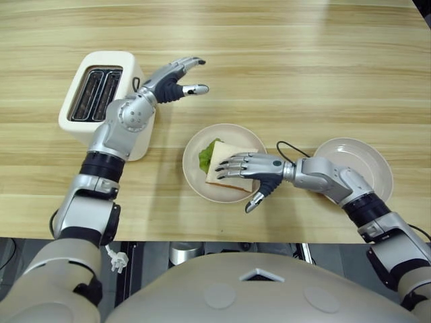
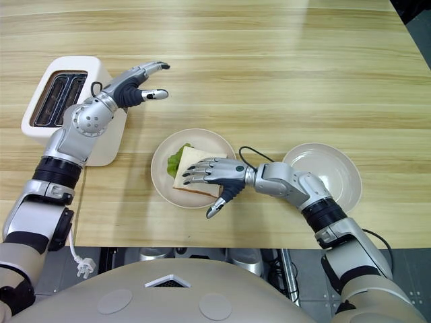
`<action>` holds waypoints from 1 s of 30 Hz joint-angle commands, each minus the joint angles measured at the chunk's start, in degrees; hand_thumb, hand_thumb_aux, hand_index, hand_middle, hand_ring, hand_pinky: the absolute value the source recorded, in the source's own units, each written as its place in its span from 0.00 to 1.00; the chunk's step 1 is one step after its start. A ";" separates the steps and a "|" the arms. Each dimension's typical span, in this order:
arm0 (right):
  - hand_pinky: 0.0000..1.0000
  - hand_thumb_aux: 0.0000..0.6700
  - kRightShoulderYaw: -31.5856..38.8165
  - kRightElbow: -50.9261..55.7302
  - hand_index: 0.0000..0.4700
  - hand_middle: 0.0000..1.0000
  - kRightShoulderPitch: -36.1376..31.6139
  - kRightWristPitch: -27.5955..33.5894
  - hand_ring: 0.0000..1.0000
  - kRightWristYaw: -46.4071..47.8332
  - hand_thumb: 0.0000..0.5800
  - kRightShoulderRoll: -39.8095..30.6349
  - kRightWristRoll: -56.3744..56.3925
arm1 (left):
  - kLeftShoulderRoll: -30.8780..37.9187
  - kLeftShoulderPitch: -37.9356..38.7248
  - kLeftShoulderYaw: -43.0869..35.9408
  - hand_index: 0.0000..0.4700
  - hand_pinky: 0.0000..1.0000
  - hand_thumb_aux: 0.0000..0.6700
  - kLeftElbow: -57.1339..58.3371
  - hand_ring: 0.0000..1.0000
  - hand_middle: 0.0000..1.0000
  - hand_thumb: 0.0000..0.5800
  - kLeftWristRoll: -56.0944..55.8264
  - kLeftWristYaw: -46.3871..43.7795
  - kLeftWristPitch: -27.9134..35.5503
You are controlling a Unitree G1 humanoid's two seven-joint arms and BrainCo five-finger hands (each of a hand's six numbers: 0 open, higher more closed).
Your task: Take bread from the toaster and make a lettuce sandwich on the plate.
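Bearing toaster [image 1: 101, 94], plate [image 1: 190, 165] with sandwich [image 1: 232, 148], spare plate [image 1: 367, 161]: pale wood-grain table [image 1: 303, 67].

left hand [image 1: 172, 83]: silver, dark palm | right hand [image 1: 248, 165]: silver, black wrist cable [image 1: 291, 146] | arms [image 1: 326, 177]: silver, black bands

A table [image 1: 283, 67] of light wood carries everything, its grain running from left to right. On its right part, near the front edge, stands a white round dish [image 1: 369, 160]. Below the front edge, at the left, a white power plug [image 2: 82, 268] hangs on its cable. Near it, under the table, is a round metal part [image 1: 182, 254], too unclear to name.
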 commanded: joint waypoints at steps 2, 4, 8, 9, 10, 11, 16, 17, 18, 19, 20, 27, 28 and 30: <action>0.00 0.00 -3.53 3.78 0.00 0.00 -3.70 -0.21 0.00 -6.15 0.00 1.59 0.78 | -1.53 4.14 2.55 0.00 0.00 0.00 -3.92 0.00 0.00 0.00 -3.26 1.81 0.81; 0.00 0.00 -5.10 3.49 0.00 0.00 -5.09 -0.93 0.00 -8.18 0.00 1.29 1.32 | -1.55 5.75 3.51 0.00 0.00 0.00 -4.95 0.00 0.00 0.00 -3.86 2.59 0.60; 0.00 0.00 -6.11 0.74 0.00 0.00 -3.96 -2.52 0.00 -3.39 0.00 0.13 13.26 | -0.85 11.06 6.92 0.00 0.00 0.00 -10.70 0.00 0.00 0.00 -8.56 1.47 0.23; 0.00 0.00 -5.90 -0.62 0.00 0.00 -3.13 -2.01 0.00 -0.92 0.00 -0.51 18.43 | -0.71 13.38 8.04 0.00 0.00 0.00 -13.51 0.00 0.00 0.00 -12.13 -0.73 0.46; 0.00 0.00 -5.66 -2.04 0.00 0.00 -2.27 -1.30 0.00 1.46 0.00 -1.27 23.00 | -0.43 15.86 9.06 0.02 0.00 0.02 -16.53 0.00 0.00 0.05 -15.52 -2.84 0.71; 0.00 0.00 -5.08 -3.72 0.00 0.00 -1.06 0.07 0.00 4.45 0.00 -2.20 28.44 | -0.13 18.43 10.21 0.07 0.00 0.07 -19.58 0.00 0.00 0.14 -18.81 -4.64 1.15; 0.52 0.00 -4.29 -15.37 0.00 0.52 6.47 10.01 0.52 17.46 0.00 -7.62 51.68 | 2.72 30.33 14.22 0.51 1.00 0.53 -33.26 1.00 1.00 0.77 -32.32 -13.09 4.94; 1.00 0.05 -4.72 -18.39 0.05 1.00 8.39 13.31 1.00 20.55 0.11 -9.09 57.30 | 3.57 33.44 14.63 0.76 1.00 0.78 -36.42 1.00 1.00 0.95 -35.71 -15.67 5.63; 1.00 0.32 -5.40 -21.12 0.31 1.00 10.20 16.57 1.00 23.08 0.53 -10.38 62.82 | 4.51 36.55 14.79 0.88 1.00 0.90 -39.58 1.00 1.00 0.99 -39.38 -18.36 6.31; 1.00 1.00 -6.41 -24.23 0.98 1.00 12.40 21.04 1.00 26.10 1.00 -11.93 69.49 | 6.00 40.31 14.44 0.98 1.00 1.00 -43.16 1.00 1.00 1.00 -43.23 -21.86 7.27; 1.00 1.00 -7.35 -26.84 0.98 1.00 14.68 25.00 1.00 28.79 1.00 -13.56 75.55 | 7.70 44.18 13.78 0.98 1.00 1.00 -46.27 1.00 1.00 1.00 -46.50 -25.44 8.23; 1.00 1.00 -10.22 -33.37 0.98 1.00 27.73 44.16 1.00 41.90 1.00 -20.04 87.50 | 14.60 56.38 8.80 0.98 1.00 1.00 -47.96 1.00 1.00 1.00 -50.66 -40.25 12.02; 1.00 1.00 -9.87 -32.90 0.98 1.00 28.52 44.22 1.00 42.86 1.00 -20.27 84.20 | 14.74 56.64 7.66 0.98 1.00 1.00 -47.37 1.00 1.00 1.00 -49.27 -40.87 12.34; 1.00 1.00 -8.44 -30.81 0.98 1.00 29.14 42.69 1.00 43.59 1.00 -19.74 75.79 | 14.84 55.92 4.27 0.98 1.00 1.00 -45.13 1.00 1.00 1.00 -43.78 -41.04 12.55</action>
